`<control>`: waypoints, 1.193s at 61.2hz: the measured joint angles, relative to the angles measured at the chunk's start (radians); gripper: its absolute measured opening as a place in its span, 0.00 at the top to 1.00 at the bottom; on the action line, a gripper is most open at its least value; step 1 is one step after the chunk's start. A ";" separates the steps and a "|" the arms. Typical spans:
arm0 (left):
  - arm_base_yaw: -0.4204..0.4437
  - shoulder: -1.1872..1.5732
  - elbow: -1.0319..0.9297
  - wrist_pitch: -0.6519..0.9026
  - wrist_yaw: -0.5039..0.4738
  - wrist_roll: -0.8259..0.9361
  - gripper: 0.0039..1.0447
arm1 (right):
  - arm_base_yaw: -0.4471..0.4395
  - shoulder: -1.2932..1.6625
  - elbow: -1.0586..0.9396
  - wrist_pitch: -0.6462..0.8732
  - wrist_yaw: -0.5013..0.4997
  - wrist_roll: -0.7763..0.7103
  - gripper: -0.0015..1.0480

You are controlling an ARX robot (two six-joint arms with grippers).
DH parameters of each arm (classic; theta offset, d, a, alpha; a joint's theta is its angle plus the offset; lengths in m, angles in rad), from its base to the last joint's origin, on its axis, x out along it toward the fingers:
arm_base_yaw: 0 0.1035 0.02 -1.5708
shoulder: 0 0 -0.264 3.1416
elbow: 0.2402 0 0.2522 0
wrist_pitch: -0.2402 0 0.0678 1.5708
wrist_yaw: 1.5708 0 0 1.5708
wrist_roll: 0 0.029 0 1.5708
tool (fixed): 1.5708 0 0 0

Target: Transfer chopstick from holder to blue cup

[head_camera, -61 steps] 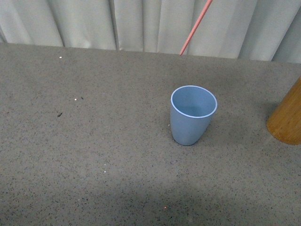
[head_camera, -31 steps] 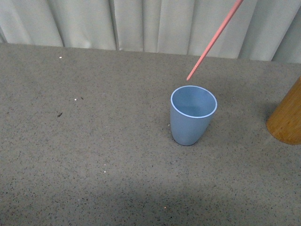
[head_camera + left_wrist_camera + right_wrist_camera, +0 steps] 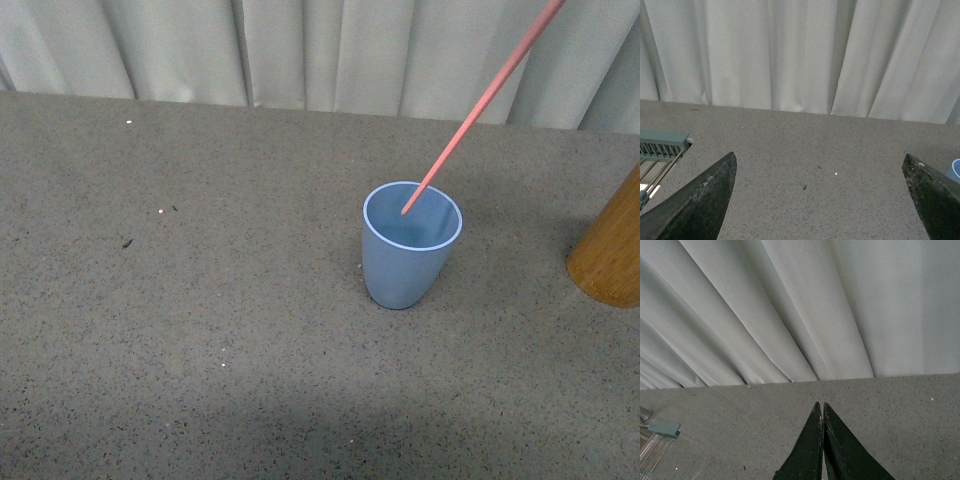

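The light blue cup [image 3: 410,245] stands upright on the grey table, right of centre in the front view. A pink chopstick [image 3: 485,100] slants down from the top right, its lower tip inside the cup's mouth. The orange-brown holder [image 3: 612,250] is cut off by the right edge. My right gripper [image 3: 821,407] is shut on the chopstick; in its wrist view the dark fingers are pressed together and the stick itself does not show. My left gripper [image 3: 820,165] is open and empty over bare table, with a sliver of the cup [image 3: 956,169] at that view's edge.
White curtains [image 3: 300,50] hang behind the table's far edge. A pale green rack [image 3: 660,147] sits at the edge of the left wrist view, and part of it shows in the right wrist view [image 3: 655,432]. Neither arm shows in the front view.
The chopstick has come down and to the right: its tip was up by the curtain, then just above the cup's rim, and is now inside the cup's mouth.
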 joint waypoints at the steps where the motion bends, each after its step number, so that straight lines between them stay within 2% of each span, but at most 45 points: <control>1: 0.000 0.000 0.000 0.000 0.000 0.000 0.06 | 0.000 0.003 0.000 0.002 0.000 0.000 0.99; 23: 0.000 0.000 0.000 0.000 0.000 0.000 0.06 | 0.004 0.034 -0.001 0.017 0.020 -0.014 0.99; 35: 0.000 0.000 0.000 0.000 0.000 0.000 0.06 | 0.018 0.036 0.003 0.010 0.031 -0.033 0.67; 48: 0.000 0.000 0.000 0.000 0.000 0.000 0.06 | -0.002 0.002 -0.023 -0.014 0.100 -0.071 0.32; 50: 0.000 0.000 0.000 0.000 0.000 0.000 0.06 | -0.005 -0.015 -0.053 0.036 0.160 -0.114 0.34; 53: 0.000 0.000 0.000 0.000 0.000 0.000 0.06 | -0.022 -0.058 -0.130 0.151 0.266 -0.198 0.42; 56: 0.000 0.000 0.000 0.000 0.000 0.000 0.06 | -0.046 -0.123 -0.204 0.199 0.281 -0.277 0.49; 61: 0.000 0.000 0.000 0.000 -0.001 0.000 0.06 | -0.114 -0.315 -0.362 0.163 0.233 -0.359 0.62; 66: 0.000 0.000 0.000 0.000 0.000 0.000 0.06 | -0.213 -0.606 -0.549 0.005 0.141 -0.399 0.78; 70: 0.000 0.000 0.000 0.000 0.000 0.000 0.06 | -0.241 -0.985 -0.701 -0.300 0.138 -0.413 0.93; 71: 0.000 0.000 0.000 0.000 0.001 0.000 0.06 | -0.241 -1.127 -0.741 -0.415 0.130 -0.416 0.98; 73: 0.000 0.000 0.000 0.000 0.000 0.000 0.06 | -0.240 -1.257 -0.774 -0.509 0.126 -0.422 0.99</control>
